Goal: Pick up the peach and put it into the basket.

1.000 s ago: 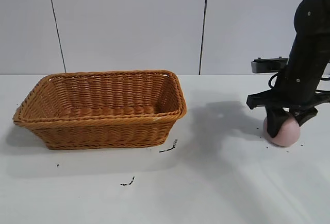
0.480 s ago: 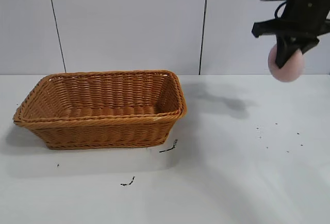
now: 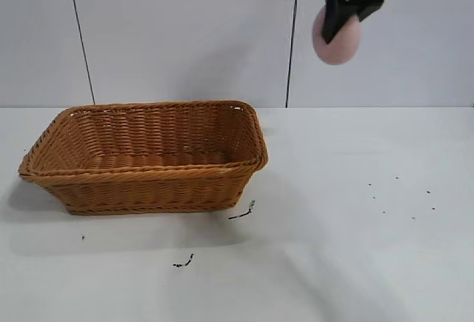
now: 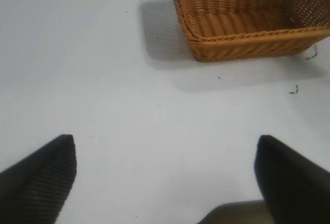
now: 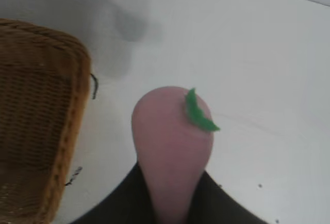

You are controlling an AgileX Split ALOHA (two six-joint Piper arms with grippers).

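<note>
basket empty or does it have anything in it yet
Empty: the basket shows only bare wicker inside. The peach hangs clamped in the right gripper, high beside it.

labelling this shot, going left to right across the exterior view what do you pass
basket → dark scrap on the table by the basket's front right corner → right pincer held high, shut on the peach → scatter of dark specks on the table
</note>
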